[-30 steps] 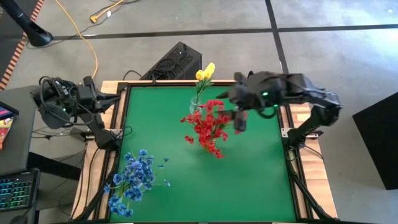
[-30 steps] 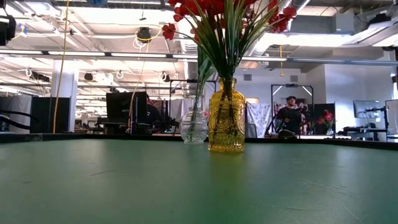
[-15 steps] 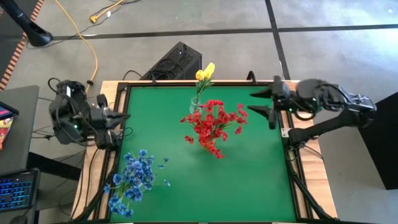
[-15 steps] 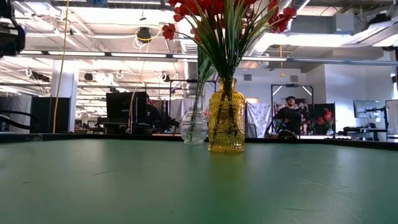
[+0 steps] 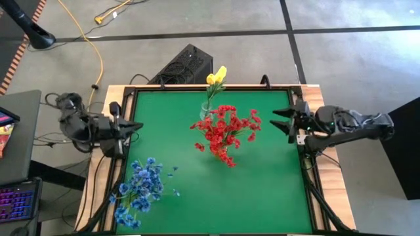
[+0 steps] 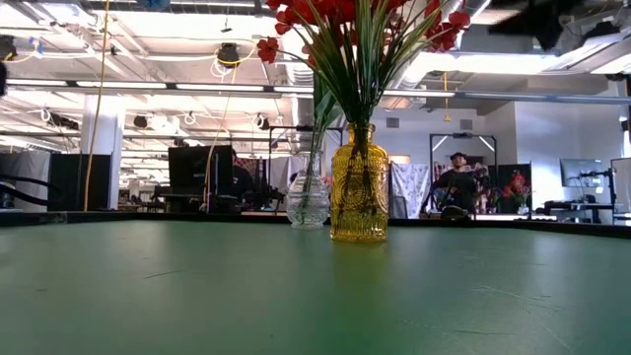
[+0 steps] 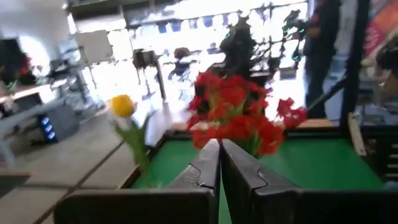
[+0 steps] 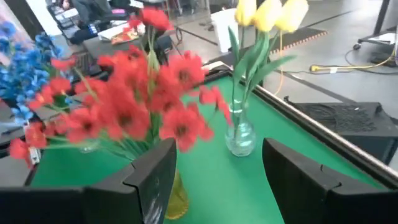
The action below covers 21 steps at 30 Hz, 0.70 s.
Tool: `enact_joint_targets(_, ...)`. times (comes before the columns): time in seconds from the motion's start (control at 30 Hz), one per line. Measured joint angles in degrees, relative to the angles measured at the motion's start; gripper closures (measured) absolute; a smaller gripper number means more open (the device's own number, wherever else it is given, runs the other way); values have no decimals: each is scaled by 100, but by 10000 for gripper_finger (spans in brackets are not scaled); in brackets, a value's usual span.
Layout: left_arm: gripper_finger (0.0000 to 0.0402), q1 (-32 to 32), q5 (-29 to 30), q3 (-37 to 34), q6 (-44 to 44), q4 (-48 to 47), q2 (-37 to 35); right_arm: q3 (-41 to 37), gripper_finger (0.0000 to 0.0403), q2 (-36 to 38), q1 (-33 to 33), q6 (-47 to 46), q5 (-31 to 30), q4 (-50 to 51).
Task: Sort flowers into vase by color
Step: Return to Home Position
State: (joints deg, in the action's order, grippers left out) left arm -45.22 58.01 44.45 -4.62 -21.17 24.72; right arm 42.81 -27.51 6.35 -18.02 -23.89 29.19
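We see the left hand [image 5: 131, 124] closed at the left edge of the tabletop [image 5: 269, 183] and the right hand [image 5: 281, 119] open at its right edge, with red flowers [image 5: 223, 131] at the middle, yellow flowers [image 5: 216, 76] at the far edge and blue flowers [image 5: 139, 190] at the near left.

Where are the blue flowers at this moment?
In the high view, the blue flowers are near the green table's lower left corner, nearer the left gripper, apart from the red flowers at the middle.

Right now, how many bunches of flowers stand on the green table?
3: yellow tulips at the far edge, red flowers in the middle, blue flowers at the left front corner.
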Motion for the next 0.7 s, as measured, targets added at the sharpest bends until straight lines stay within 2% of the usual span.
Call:
enact_joint_targets(0.17,401,1111,-1270,-490,-394,826,3,-1120,138,443,-66,34,-5,-992)
enact_joint_targets(0.43,401,2889,-2778,-778,-236,896,-14,-2155,138,890,-241,48,-3,-1624)
enact_joint_targets(0.57,401,3516,-3263,-1156,-78,924,-157,-2686,138,1104,-238,46,175,-2101)
enact_joint_targets(0.7,401,3880,-3715,-1743,234,985,-527,-3178,150,1267,-238,83,438,-2748)
